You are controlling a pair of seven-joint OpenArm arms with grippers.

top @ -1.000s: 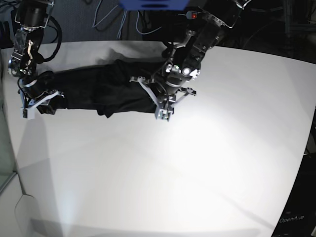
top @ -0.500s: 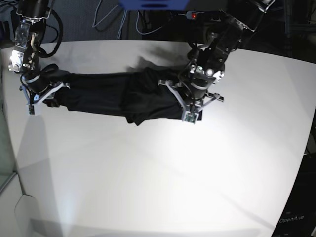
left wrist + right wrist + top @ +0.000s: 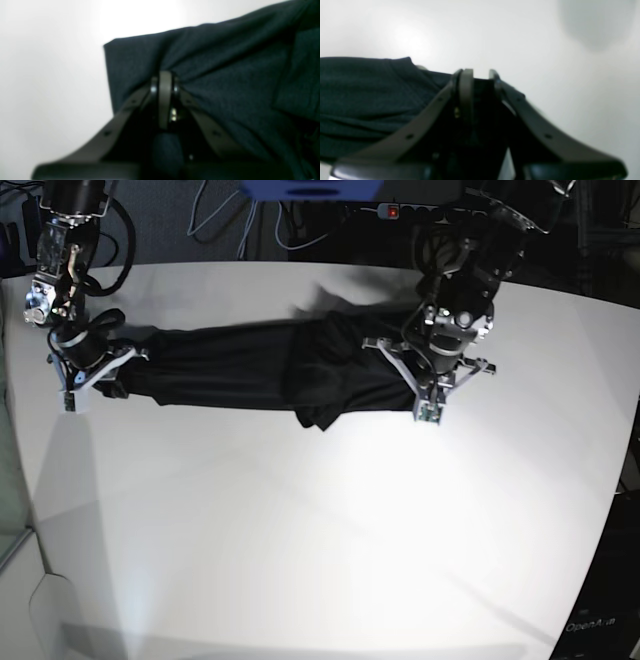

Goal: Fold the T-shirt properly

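The black T-shirt (image 3: 250, 365) lies stretched in a long narrow band across the back of the white table (image 3: 320, 540). In the base view my left gripper (image 3: 426, 408) is at the band's right end and my right gripper (image 3: 78, 388) at its left end. The left wrist view shows the left gripper (image 3: 165, 81) shut on a pinch of T-shirt (image 3: 225, 75), with creases running out from the grip. In the right wrist view the right gripper (image 3: 480, 75) holds dark cloth between slightly parted fingers, and the T-shirt (image 3: 370, 95) spreads to the left.
Cables (image 3: 220, 215) and dark equipment run along the table's back edge. A glass panel (image 3: 8, 480) stands at the left edge. A black housing (image 3: 610, 600) sits off the table's right front corner.
My left gripper has moved to the right in the base view, pulling the T-shirt out into a longer, tauter band. My right gripper has shifted slightly back and kept its hold.
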